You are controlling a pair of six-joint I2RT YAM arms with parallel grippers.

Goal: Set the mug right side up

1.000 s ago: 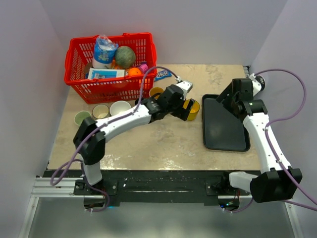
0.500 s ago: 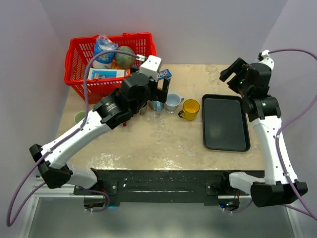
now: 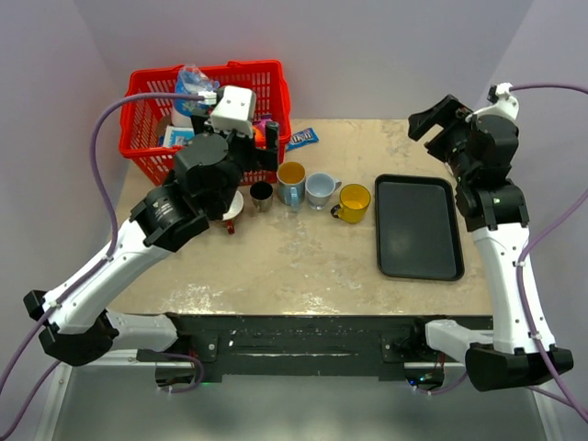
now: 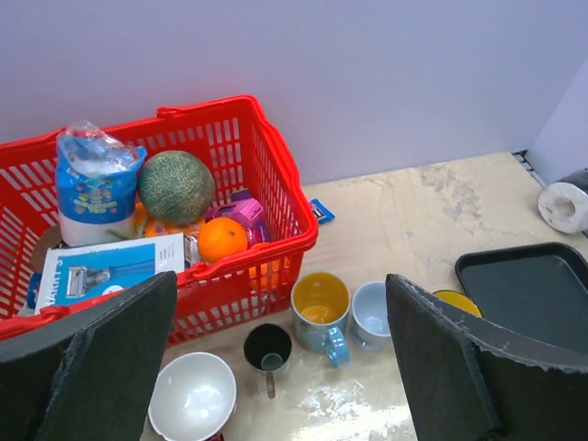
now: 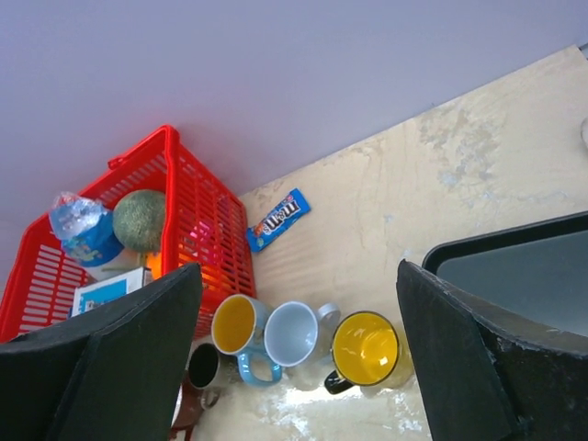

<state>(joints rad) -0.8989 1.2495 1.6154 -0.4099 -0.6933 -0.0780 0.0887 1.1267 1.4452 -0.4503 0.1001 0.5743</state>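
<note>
The table [image 3: 303,257] is a beige, mottled slab, walled in on three sides by plain pale panels. At its far left corner sits a red basket [image 3: 248,66] holding a melon [image 4: 175,186], an orange [image 4: 221,239], a bag and a box. A blue candy packet [image 3: 301,140] lies flat just beside the basket. A black tray [image 3: 418,230] lies along the right side.

Between basket and tray runs a row of cups, all mouth up: a black cup [image 3: 262,193], a blue mug [image 3: 291,179] that is yellow inside, a grey mug [image 3: 321,189], and the yellow mug [image 3: 354,199]. The yellow mug stands just left of the tray, its handle towards the near left. A red mug, white inside [image 4: 192,395], sits near the black cup.

The left pincer [image 4: 280,303] hangs high by the basket, spread wide and holding nothing. The right pincer [image 5: 299,276] is raised above the far right corner, also wide and empty.

A second ago the left arm reached across the table with its pincer at the yellow mug, and the right arm sat lower, over the tray. Half a second ago the left pincer already hung high over the blue mug. It has since lifted and drawn back towards the basket, uncovering the black cup. The grey and yellow mugs have not shifted.
</note>
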